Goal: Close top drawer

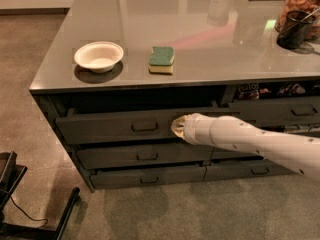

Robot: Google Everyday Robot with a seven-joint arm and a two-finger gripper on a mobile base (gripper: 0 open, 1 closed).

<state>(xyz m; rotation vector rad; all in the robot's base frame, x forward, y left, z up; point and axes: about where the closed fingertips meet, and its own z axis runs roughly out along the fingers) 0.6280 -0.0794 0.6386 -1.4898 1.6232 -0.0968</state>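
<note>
The top drawer (110,126) is a wide dark grey drawer with a small bracket handle (145,127), just under the counter top on the left column. It stands partly out from the cabinet face, with a wide dark gap above its front. My gripper (178,126) is at the end of the white arm that comes in from the right. It presses against the drawer front just right of the handle.
A white bowl (99,56) and a green sponge (161,60) sit on the grey counter (200,29). Two slimmer drawers (142,155) lie below. The right column's drawer (280,111) is partly open. A black stand (15,194) is on the floor at left.
</note>
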